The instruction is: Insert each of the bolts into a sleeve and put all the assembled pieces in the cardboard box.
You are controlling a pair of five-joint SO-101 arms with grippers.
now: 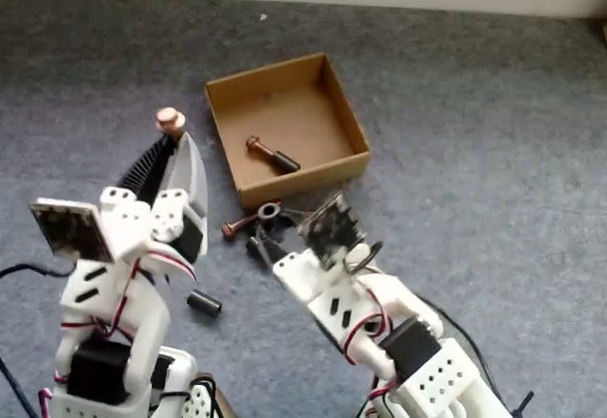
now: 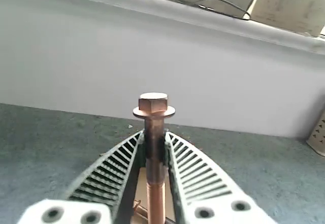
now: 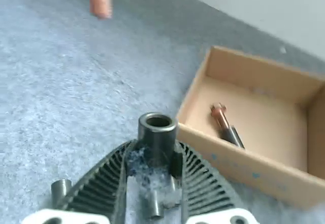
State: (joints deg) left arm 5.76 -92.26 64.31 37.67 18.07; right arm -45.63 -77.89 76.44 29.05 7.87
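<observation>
Loose sleeve [image 1: 204,302] lies on its side on the grey bench [image 1: 493,105], nearest, between the two arms. Just beyond it, right claw [image 1: 268,227] is clamped on a second sleeve [image 3: 157,131], which stands past the tips with its bore facing up. Loose bolt [image 1: 237,226] lies flat just left of that, close to the box's near wall. Farther left, left claw [image 2: 154,135] grips a copper bolt [image 2: 154,107] by the shank, head clear of the tips. Cardboard box [image 1: 303,179] is farthest. One assembled piece [image 1: 273,154] lies on its floor, bolt seated in its sleeve.
</observation>
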